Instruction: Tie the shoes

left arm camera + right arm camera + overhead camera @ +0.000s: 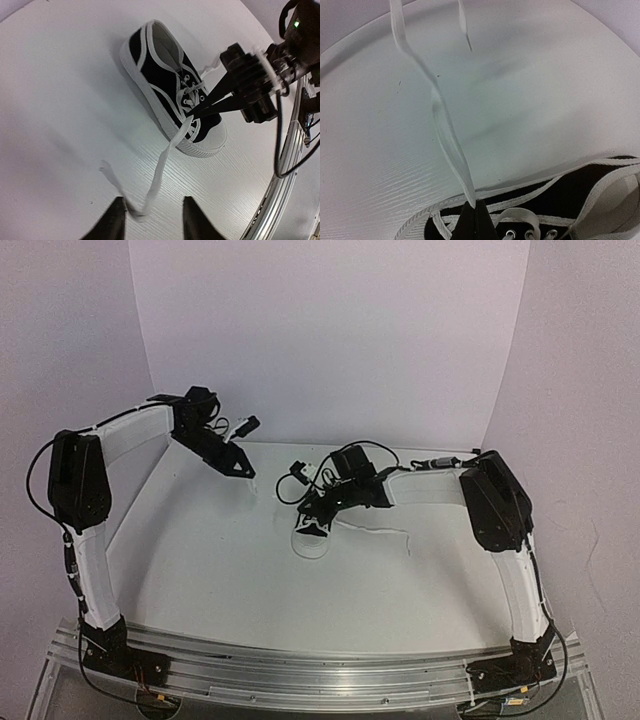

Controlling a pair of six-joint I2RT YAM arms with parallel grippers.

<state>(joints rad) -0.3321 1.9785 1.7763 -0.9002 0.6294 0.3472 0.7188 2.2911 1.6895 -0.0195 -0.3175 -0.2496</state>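
On the counter [200, 570] the black sneaker [170, 95] sits unanchored. The right jaws pinch its white lace [162, 165] at the toe eyelets [189, 101]; the left jaws stand apart, empty, over the lace's tail. Risk: pulling drags the light sneaker, or the flat lace slips out.

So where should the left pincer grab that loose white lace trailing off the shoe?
Probably low on the lace, near its free end, well clear of the right pincer, which is shut on it at the eyelets of the shoe. It is a thin flat ribbon running straight toward the open left pincer, so come from there, fingers closing on its flat faces.
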